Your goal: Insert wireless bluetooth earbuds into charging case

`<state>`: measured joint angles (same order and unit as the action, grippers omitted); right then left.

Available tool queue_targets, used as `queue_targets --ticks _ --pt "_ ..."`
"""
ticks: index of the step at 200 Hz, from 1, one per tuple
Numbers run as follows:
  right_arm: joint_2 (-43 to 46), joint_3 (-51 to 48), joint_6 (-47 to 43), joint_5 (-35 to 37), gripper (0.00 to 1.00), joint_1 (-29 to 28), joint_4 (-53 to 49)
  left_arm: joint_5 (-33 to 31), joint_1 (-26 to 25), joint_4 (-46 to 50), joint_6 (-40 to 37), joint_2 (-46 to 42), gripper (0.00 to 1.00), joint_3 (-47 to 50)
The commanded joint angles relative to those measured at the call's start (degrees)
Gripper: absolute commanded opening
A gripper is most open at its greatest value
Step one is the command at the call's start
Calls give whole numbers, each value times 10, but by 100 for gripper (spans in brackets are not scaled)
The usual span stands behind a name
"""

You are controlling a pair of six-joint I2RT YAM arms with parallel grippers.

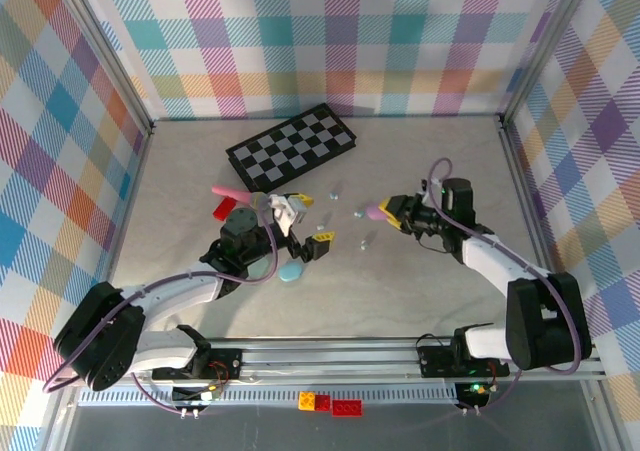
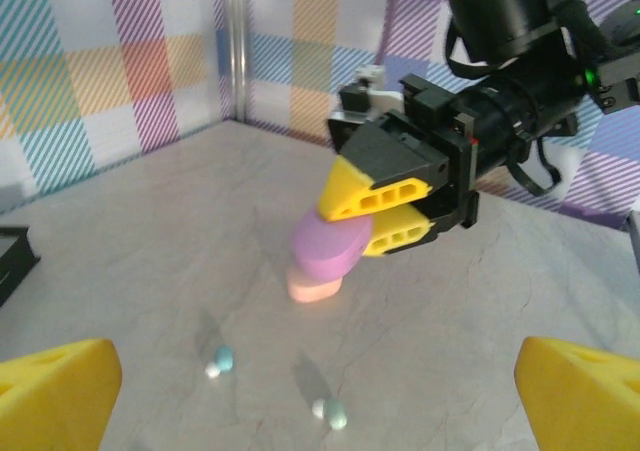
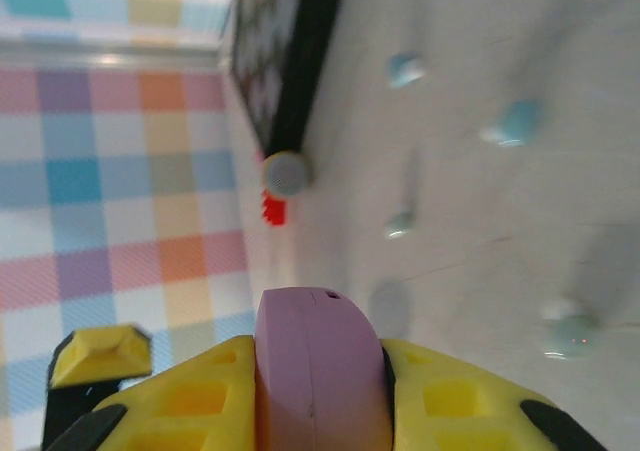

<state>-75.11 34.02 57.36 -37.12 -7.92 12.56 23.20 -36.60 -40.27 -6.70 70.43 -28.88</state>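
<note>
I'm working over a pale table (image 1: 420, 291) with a folded chessboard (image 1: 290, 149) lying at the back. My left pincer (image 1: 312, 219) hangs near the middle with its jaws spread wide and nothing between them. My right pincer (image 1: 384, 211) faces it from the other side, clamped on a purple case (image 2: 330, 249) and holding it well off the surface.

A pink piece (image 2: 313, 288) sits right under that case, and I can't tell whether the two touch. A blue case (image 1: 291, 270) lies nearer me, beside the left arm. The earbuds (image 2: 222, 359) are loose specks on the table between the two pincers, apart from each other and none of them in a case.

The purple case looks shut and is squeezed across its flat faces, so I doubt the lid can open. The buds are tiny and may skid or flick away under wide fingers. The pincers are also close enough that a careless reach could knock them together.
</note>
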Motion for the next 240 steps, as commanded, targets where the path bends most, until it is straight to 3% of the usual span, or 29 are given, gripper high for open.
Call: queue_targets --ticks 1,47,126,140,199,240 --pt "17 -45 -28 26 18 44 0 -31 -9 49 -9 -19 100 19" --pt "13 -108 -57 65 18 105 0 -38 -11 79 -16 -34 100 19" --pt "-34 -126 -86 123 25 108 3 -92 -11 182 -13 -70 100 12" --pt "-25 -122 -95 132 32 108 -10 -116 -11 221 -6 -81 100 5" --pt "76 -89 -137 206 77 107 -148 -205 -12 402 41 -105 100 -34" --pt "141 -52 -176 228 86 106 -243 -210 -13 542 57 10 96 -117"
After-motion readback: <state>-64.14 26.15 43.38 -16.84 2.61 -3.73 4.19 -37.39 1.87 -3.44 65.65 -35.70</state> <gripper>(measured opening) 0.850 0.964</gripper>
